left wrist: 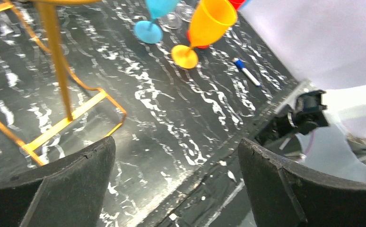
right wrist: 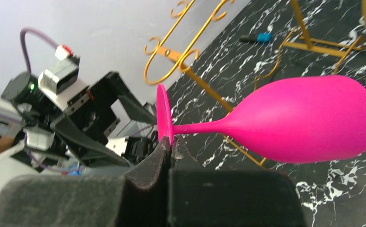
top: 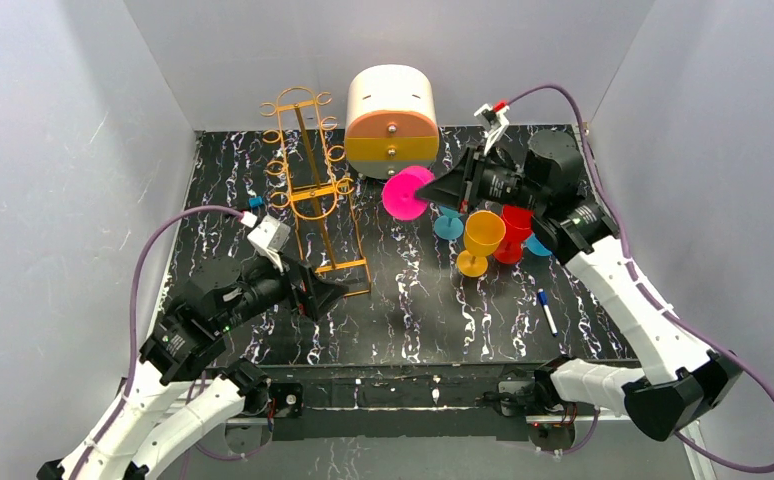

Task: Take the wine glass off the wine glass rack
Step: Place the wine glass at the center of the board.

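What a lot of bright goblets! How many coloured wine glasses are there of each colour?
pink wine glass: 1
orange wine glass: 1
red wine glass: 1
blue wine glass: 1, plus a half-hidden blue piece that may be a second
Total: 4 for sure

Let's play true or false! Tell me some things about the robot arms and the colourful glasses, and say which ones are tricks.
1. The right end effector is shut on the foot of the pink wine glass. True.
2. The left end effector holds an orange glass. False: it is open and empty; the orange wine glass stands on the table.
3. The pink wine glass hangs on the wine glass rack. False: it is off the rack, held beside it.
4. A pen lies on the table. True.
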Robot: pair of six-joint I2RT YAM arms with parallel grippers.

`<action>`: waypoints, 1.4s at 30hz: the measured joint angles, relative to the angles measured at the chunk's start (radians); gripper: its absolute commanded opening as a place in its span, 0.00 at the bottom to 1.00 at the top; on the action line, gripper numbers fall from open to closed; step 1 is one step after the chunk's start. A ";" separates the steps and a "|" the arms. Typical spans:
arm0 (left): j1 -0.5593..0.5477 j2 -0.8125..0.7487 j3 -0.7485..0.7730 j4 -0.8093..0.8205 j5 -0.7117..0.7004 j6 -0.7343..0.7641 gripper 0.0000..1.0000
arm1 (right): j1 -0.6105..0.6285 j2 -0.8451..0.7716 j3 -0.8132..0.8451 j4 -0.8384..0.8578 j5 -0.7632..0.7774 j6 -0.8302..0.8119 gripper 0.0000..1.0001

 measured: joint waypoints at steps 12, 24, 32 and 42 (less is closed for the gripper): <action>0.000 0.070 -0.097 0.269 0.195 -0.190 0.93 | 0.012 -0.197 -0.351 0.130 -0.171 0.061 0.01; 0.000 0.179 -0.188 0.419 0.378 -0.371 0.78 | 0.058 -0.138 -0.424 0.152 -0.179 0.133 0.01; 0.000 0.146 -0.218 0.478 0.373 -0.409 0.58 | 0.138 -0.078 -0.435 0.195 -0.177 0.150 0.01; 0.002 0.108 -0.237 0.496 0.372 -0.402 0.13 | 0.209 -0.036 -0.436 0.287 -0.168 0.179 0.01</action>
